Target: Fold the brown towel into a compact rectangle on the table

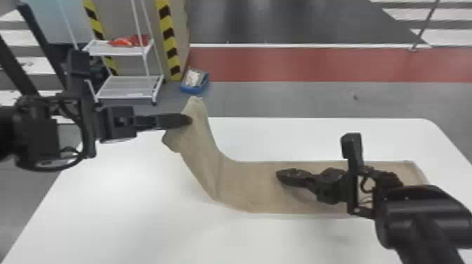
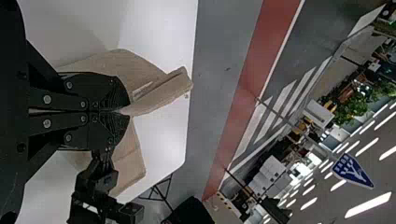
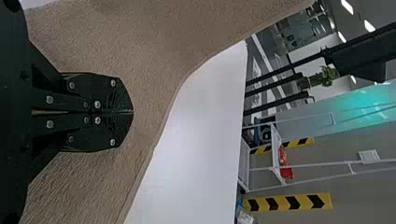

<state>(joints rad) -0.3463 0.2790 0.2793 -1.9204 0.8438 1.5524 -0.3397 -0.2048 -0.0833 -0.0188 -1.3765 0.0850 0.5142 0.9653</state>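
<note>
Brown towel stretches across the middle and right of the head view, its left end lifted and the rest lying flat on the white bench. The left claw, left of centre, is clamped on that raised end; in the left wrist view, its fingers are together with a flap poking out past the tips, though how much cloth lies between them is hidden. Near the middle of the flat part is the right claw, its fingers together; whether it touches the cloth is hard to tell. The right arm covers the towel's lower right corner and is cut off at the frame's lower right. At upper left stands a white cart, bearing a red item too blurred to name.
</note>
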